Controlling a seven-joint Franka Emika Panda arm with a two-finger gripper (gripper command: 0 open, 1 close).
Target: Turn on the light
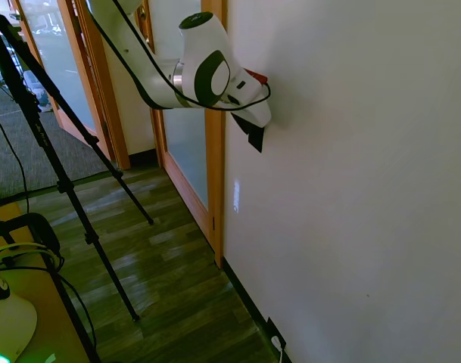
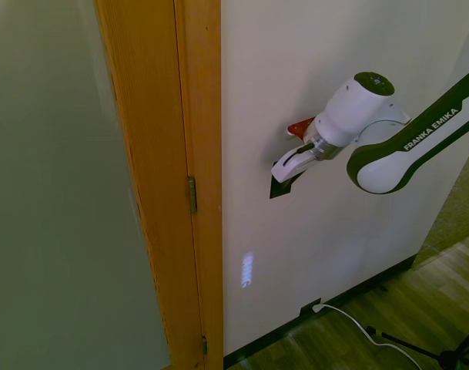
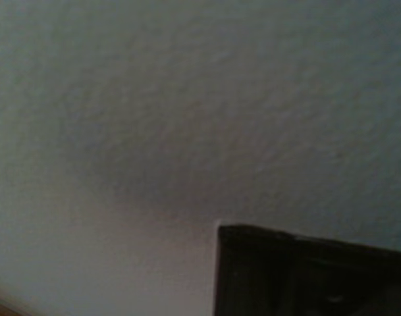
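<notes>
No lamp is in view. The light's switch, a black wall plate (image 1: pixel 255 139) (image 2: pixel 282 187), is mostly hidden behind my gripper; only its lower corner shows below the white hand. Up close in the wrist view, one corner of the switch plate (image 3: pixel 305 276) shows against bare white wall. My gripper (image 1: pixel 259 115) (image 2: pixel 285 165) is pressed up to the wall over the plate, and its tip is hidden by the hand. A red part sits on the wrist beside the wall.
A wooden door frame (image 1: pixel 215 151) (image 2: pixel 197 193) runs down the wall close beside the switch, with a glass door past it. Low at the baseboard is a black outlet plate (image 1: pixel 273 333) (image 2: pixel 309 308) with a white plug and cable (image 2: pixel 350 320). Wood floor lies below.
</notes>
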